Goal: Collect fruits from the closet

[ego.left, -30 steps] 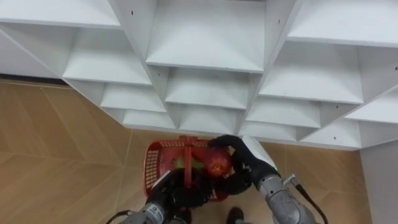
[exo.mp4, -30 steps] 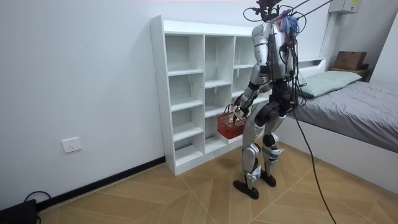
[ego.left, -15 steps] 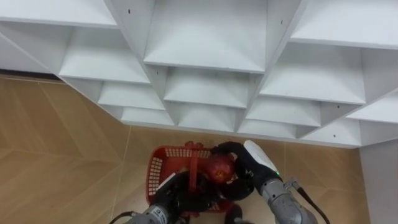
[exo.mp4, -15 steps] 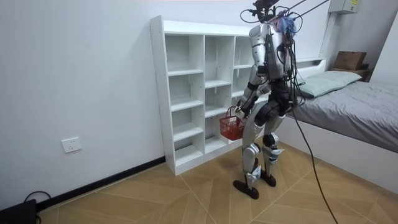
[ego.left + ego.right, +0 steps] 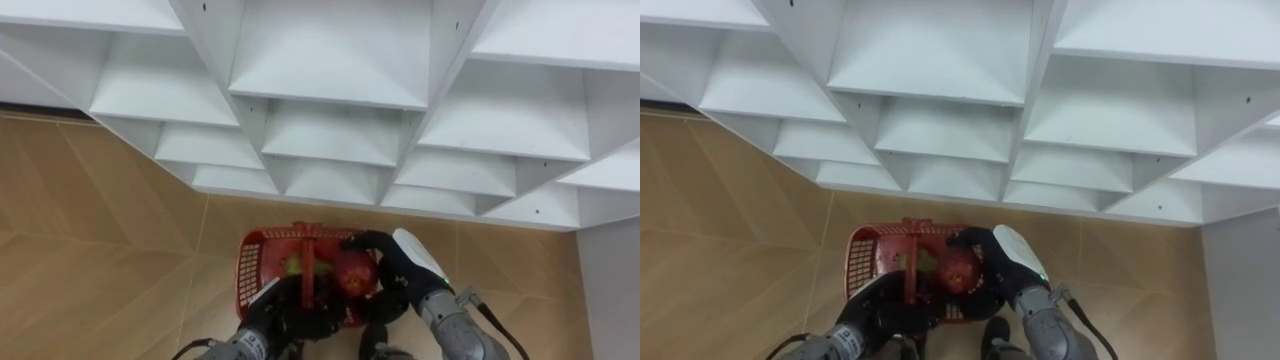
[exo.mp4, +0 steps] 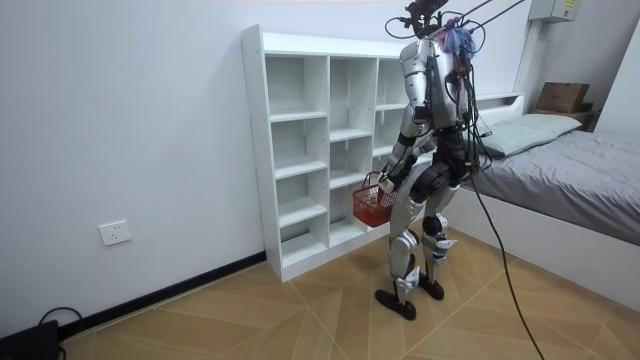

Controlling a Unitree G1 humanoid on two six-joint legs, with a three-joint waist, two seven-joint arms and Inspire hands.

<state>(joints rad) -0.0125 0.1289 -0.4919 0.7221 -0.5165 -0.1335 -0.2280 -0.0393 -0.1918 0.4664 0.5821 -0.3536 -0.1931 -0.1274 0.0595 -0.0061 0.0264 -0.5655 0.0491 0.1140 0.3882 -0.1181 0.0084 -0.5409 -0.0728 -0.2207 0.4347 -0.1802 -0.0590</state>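
A red plastic basket (image 5: 256, 262) hangs in front of me above the wooden floor, with something greenish (image 5: 291, 264) lying inside it. My left hand (image 5: 287, 308) is shut on the basket's handle (image 5: 306, 262). My right hand (image 5: 388, 262) is shut on a red apple (image 5: 355, 276) and holds it over the basket's right half, about level with the rim. The right eye view has the same apple (image 5: 958, 270) inside the curled right hand (image 5: 992, 258). In the room view I stand upright facing the shelves with the basket (image 6: 371, 206) at hip height.
The white closet (image 5: 330, 60) of open compartments stands straight ahead, and every compartment in sight is bare. Wooden floor (image 5: 90, 230) stretches to my left. In the room view a bed (image 6: 570, 180) stands close on my right.
My right hand with the apple has sunk slightly toward the basket. The basket has come a little closer to my body, and the head camera's view has shifted slightly.
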